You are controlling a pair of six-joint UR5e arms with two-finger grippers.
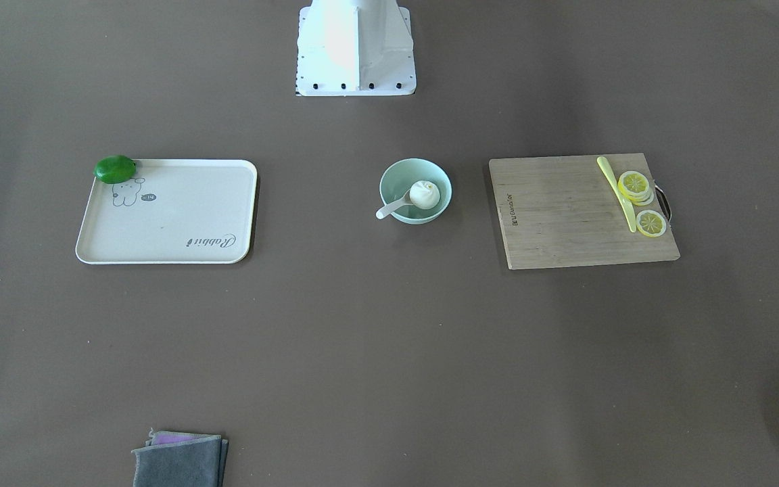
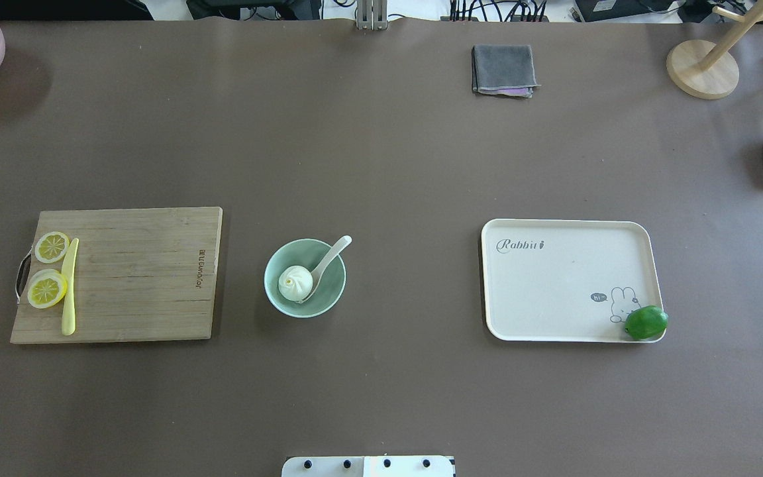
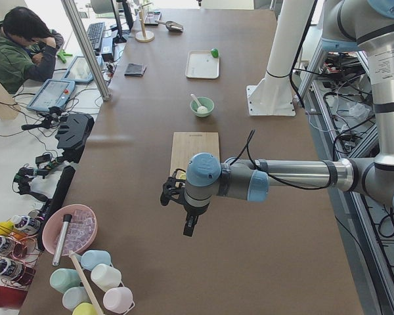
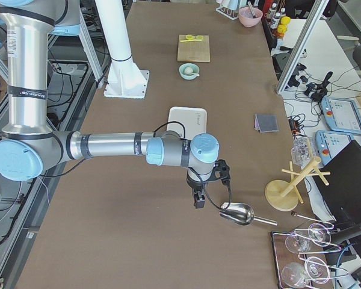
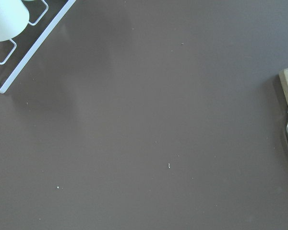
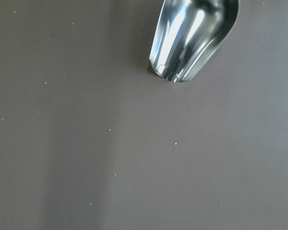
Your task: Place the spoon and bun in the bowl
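Mint-green bowl (image 1: 399, 169): from the front it held the bun (image 1: 425, 195) and the spoon (image 1: 389, 208); the job looked finished to me.
Spoon handle (image 2: 338, 246): overhead, it leaned out past the rim, so nothing should brush it.
Left gripper (image 3: 190, 226): side view, pointing down over bare surface, well apart from the bowl; clenched or released, I couldn't tell.
Right gripper (image 4: 198, 198): likewise low, near a metal scoop (image 4: 237, 214); grip equally unreadable.

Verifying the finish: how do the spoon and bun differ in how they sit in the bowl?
The bun lies wholly inside the bowl; the spoon leans with its handle out over the rim. The bun is round, the spoon long. Both are white and in the bowl.
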